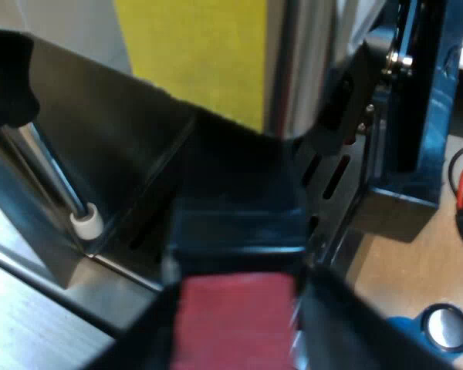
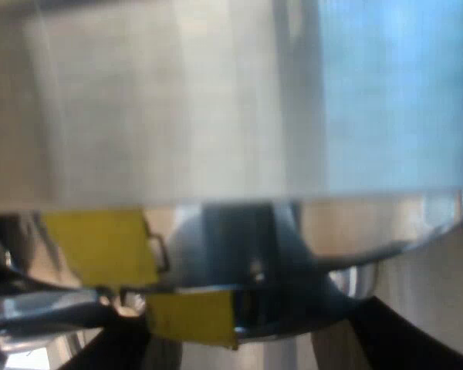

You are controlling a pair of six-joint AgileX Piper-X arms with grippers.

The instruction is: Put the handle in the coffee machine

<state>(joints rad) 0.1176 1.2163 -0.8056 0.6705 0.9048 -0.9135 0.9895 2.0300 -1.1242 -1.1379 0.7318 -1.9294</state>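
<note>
The left claw (image 1: 235, 320) is clamped on the red end of the metal holder's dark handle (image 1: 238, 231), which points into the front of the steel, yellow-labelled espresso machine (image 1: 293, 69), above its slotted steel drip tray (image 1: 336, 173). Whether the holder's head is seated cannot be told. The right claw (image 2: 251, 351) stands apart, close against the machine's steel body. Judgement: the holder is rigid, weighty and smooth. A firm hold at the handle's end gives leverage for locking.
</note>
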